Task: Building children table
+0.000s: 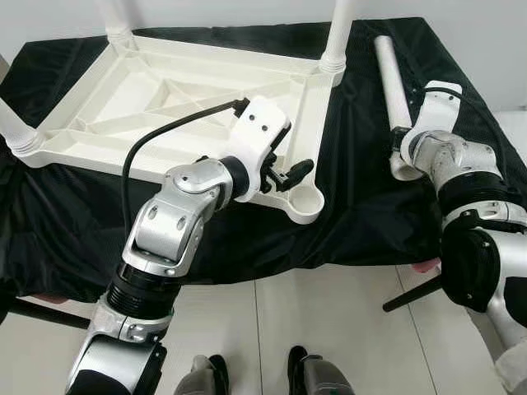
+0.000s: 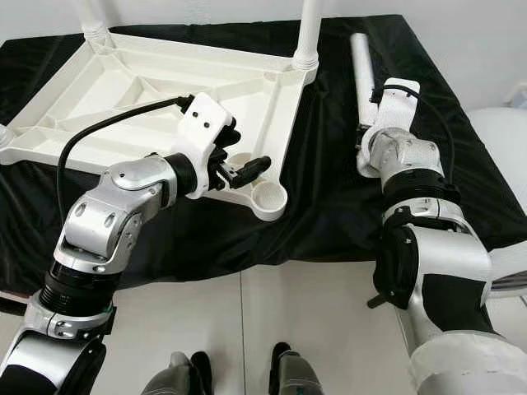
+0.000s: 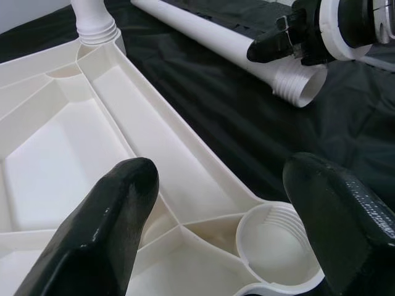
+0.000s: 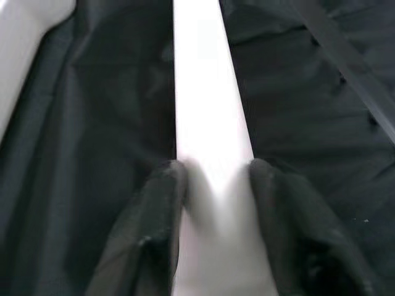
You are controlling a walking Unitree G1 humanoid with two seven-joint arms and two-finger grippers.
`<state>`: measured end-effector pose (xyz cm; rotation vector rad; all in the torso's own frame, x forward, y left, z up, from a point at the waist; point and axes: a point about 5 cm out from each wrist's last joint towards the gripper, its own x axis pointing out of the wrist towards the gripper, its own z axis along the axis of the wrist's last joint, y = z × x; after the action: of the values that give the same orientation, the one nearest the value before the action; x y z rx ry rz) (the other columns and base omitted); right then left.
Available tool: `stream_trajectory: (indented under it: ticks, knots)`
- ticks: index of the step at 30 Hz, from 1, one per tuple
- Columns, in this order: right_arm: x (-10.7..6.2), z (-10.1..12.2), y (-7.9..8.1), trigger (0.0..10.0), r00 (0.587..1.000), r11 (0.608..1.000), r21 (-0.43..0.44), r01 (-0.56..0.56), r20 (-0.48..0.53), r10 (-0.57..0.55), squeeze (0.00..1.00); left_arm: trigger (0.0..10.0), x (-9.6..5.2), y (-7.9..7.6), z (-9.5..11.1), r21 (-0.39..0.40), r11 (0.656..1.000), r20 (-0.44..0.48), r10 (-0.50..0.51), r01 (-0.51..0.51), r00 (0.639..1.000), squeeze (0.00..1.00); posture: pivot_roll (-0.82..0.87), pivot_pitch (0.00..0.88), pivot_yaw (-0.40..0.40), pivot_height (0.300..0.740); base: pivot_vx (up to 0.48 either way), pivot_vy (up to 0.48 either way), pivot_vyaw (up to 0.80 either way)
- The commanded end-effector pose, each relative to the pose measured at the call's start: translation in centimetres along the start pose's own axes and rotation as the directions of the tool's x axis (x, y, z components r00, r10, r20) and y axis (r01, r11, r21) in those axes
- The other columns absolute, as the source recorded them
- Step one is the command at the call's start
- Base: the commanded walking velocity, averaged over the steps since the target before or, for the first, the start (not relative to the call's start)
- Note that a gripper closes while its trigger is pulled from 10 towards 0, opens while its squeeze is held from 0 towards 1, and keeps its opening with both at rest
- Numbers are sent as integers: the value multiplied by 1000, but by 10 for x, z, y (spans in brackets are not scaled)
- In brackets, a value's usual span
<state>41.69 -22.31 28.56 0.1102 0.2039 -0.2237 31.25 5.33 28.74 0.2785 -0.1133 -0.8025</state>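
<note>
A white plastic table top (image 1: pixel 165 90) lies upside down on the black cloth. Legs stand screwed into its far-right corner (image 1: pixel 336 33), far-left corner (image 1: pixel 115 20) and left corner (image 1: pixel 12 127). The near-right corner socket (image 1: pixel 306 199) is empty; the left wrist view shows its inner thread (image 3: pixel 271 237). My left gripper (image 1: pixel 292 174) hovers open just over the rim beside that socket. A loose white leg (image 1: pixel 392 78) lies on the cloth to the right, threaded end toward me. My right gripper (image 1: pixel 401 144) is shut on that leg (image 4: pixel 203 92) near its threaded end.
The black cloth (image 1: pixel 362 206) drapes over the table's front edge. Below it are pale floor tiles (image 1: pixel 329 329) and my feet. A dark rod (image 1: pixel 412 292) slants over the floor at the right. A white rounded object (image 2: pixel 502 140) stands beyond the table's right edge.
</note>
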Motion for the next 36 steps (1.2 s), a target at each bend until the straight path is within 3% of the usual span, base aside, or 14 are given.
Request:
stream_trajectory:
  ticks: [1, 4, 5, 7, 8, 16, 17, 29, 30, 33, 34, 36]
  knots:
    - [5, -40, 0, 0, 984, 1000, 24, 0, -177, 4, 0, 10000, -1, 2, 3, 1, 1000, 10, 31, -31, 999, 0, -76, 312, 51, 740, 0, 0, 0]
    - [5, -42, -1, 0, 981, 999, 37, -3, -192, 10, 0, 10000, -1, 3, 3, 6, 999, 12, 32, -32, 999, 0, -75, 317, 53, 740, 0, 0, 0]
    - [4, -42, 0, 5765, 979, 999, 49, -11, -204, 21, 0, 10000, -1, 4, 4, 10, 999, 15, 34, -34, 999, 0, -76, 319, 52, 740, 0, 0, 0]
    - [4, -42, 0, 5765, 979, 999, 49, -11, -204, 21, 0, 10000, -1, 4, 4, 10, 999, 15, 34, -34, 999, 0, -76, 319, 52, 740, 0, 0, 0]
    - [4, -42, 1, 10000, 978, 999, 50, -17, -207, 27, 0, 10000, -2, 5, 5, 11, 999, 17, 36, -36, 999, 0, -77, 320, 52, 740, 0, 0, 0]
    - [5, -47, 3, 10000, 979, 999, -35, -9, -203, 2, 0, 10000, -1, 7, 5, 10, 999, 24, 44, -44, 999, 0, -81, 322, 52, 740, 0, 0, 0]
    - [5, -50, 2, 10000, 979, 999, -51, -6, -205, -4, 1000, 10000, 0, 7, 6, 11, 999, 24, 46, -46, 999, 0, -81, 322, 51, 740, 0, 0, 0]
    - [3, -58, 2, 10000, 954, 999, 32, 18, -299, -7, 1000, 10000, -1, 7, 6, 10, 999, 28, 45, -45, 999, 0, -84, 323, 49, 740, 0, 0, 0]
    - [2, -60, 3, 10000, 944, 998, 60, 16, -331, 4, 0, 10000, 0, 7, 6, 11, 999, 30, 47, -47, 998, 0, -86, 322, 50, 740, 0, 0, 0]
    - [1, -64, 6, 10000, 925, 993, 111, 31, -381, 14, 0, 10000, 0, 8, 7, 9, 999, 35, 49, -50, 998, 0, -87, 322, 50, 740, 0, 0, 0]
    - [0, -65, 7, 7882, 918, 991, 127, 36, -397, 18, 0, 10000, 0, 8, 7, 9, 999, 36, 50, -50, 998, 0, -87, 322, 50, 740, 0, 0, 0]
    - [0, -69, 7, 1765, 907, 987, 153, 49, -420, 20, 0, 10000, 0, 8, 8, 9, 999, 39, 50, -50, 998, 0, -86, 323, 49, 740, 0, 0, 0]
